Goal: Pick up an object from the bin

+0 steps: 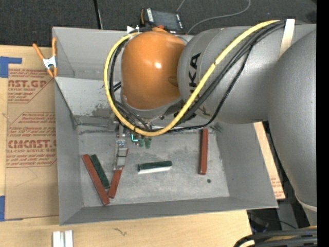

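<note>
My gripper (122, 149) reaches down from under the arm's wrist into the left middle of the bin. Its metal tip stands right at the upper end of a short red-brown stick (114, 184), which slants down to the left. Whether it touches that stick I cannot tell. Just to the left lies a longer red-brown stick (93, 178) with a dark green stick (103, 174) alongside it; the sticks meet in a V near the front wall. A dark green bar with a white edge (154, 166) lies flat to the gripper's right.
Another red-brown stick (203, 151) lies almost upright in the picture on the right part of the bin floor. The big arm and its orange cover hang over the bin's back half. The floor between the green bar and the right stick is bare.
</note>
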You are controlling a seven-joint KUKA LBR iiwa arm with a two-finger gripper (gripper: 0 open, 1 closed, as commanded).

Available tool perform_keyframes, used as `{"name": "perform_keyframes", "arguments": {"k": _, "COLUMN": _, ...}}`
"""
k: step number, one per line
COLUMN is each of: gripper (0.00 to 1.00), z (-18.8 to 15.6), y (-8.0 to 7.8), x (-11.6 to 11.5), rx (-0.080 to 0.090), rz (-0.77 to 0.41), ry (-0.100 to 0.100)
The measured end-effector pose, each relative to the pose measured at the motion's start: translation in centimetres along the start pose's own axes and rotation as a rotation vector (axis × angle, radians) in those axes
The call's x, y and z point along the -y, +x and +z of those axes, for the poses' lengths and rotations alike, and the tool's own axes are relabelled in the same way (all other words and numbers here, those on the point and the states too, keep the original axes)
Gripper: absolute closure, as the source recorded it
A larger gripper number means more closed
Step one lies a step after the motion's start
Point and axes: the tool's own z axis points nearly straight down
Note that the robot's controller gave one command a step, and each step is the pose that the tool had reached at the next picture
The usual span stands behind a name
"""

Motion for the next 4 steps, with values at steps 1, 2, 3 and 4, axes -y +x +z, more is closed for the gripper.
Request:
{"name": "perform_keyframes", "arguments": {"k": 1, "gripper": 0.00, "z": 14.0, "y": 3.6, "x": 0.9, "rx": 0.001, "rz": -0.286, "ry": 0.001}}
{"name": "perform_keyframes", "arguments": {"k": 2, "gripper": 1.00, "z": 13.7, "y": 3.4, "x": 0.8, "rx": 0.006, "rz": -0.285, "ry": -0.001}}
{"name": "perform_keyframes", "arguments": {"k": 3, "gripper": 1.00, "z": 2.6, "y": -1.7, "x": 3.1, "rx": 0.018, "rz": -0.307, "ry": -0.001}}
{"name": "perform_keyframes", "arguments": {"k": 4, "gripper": 1.00, "z": -12.1, "y": -5.2, "x": 4.2, "rx": 0.016, "rz": -1.064, "ry": 0.005}}
